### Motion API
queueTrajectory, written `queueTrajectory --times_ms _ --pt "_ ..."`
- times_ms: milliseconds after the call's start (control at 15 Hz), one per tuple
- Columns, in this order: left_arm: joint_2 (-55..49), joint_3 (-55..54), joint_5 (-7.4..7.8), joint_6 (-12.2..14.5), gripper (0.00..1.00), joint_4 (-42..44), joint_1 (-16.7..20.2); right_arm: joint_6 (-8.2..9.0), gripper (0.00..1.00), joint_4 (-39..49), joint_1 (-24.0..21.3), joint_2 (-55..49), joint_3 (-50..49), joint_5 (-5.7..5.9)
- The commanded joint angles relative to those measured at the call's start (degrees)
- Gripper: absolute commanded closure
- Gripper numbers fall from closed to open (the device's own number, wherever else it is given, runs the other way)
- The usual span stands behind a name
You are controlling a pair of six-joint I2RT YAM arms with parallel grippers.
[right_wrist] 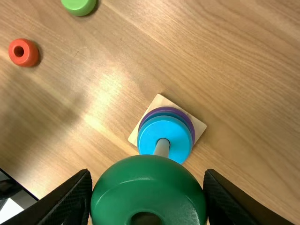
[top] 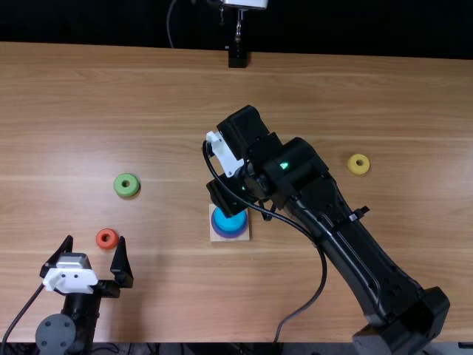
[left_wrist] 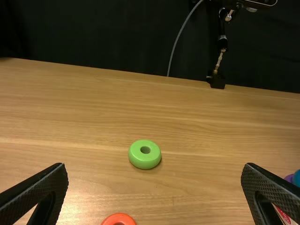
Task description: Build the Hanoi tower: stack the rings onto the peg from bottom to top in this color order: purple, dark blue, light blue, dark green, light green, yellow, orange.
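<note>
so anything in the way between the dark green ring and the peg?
Nothing visible between the dark green ring and the peg, though the ring hides the peg's tip. Light blue ring sits below; orange ring is off to the side.

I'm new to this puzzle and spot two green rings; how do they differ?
The dark green ring is held up in the right gripper, while the light green ring lies flat on the table. The dark green ring is deep in shade; the light green ring is brighter and paler. Both are round, with a hole in the middle.
</note>
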Motion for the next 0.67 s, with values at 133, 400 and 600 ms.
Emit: queueTrajectory --times_ms 133,400,600 --pt "-0.7 -1.8 0.89 0.5 0.0 -0.1 0.4 0.54 0.44 0.1 0.4 1.5 1.2 0.0" --pt "-0.7 -1.8 0.89 0.5 0.0 -0.1 0.4 0.43 0.0 0.4 0.4 1.6 0.5 0.1" --pt "-0.7 -1.8 0.89 0.5 0.0 -0.1 0.4 0.64 0.0 1.4 0.0 1.5 1.7 0.0"
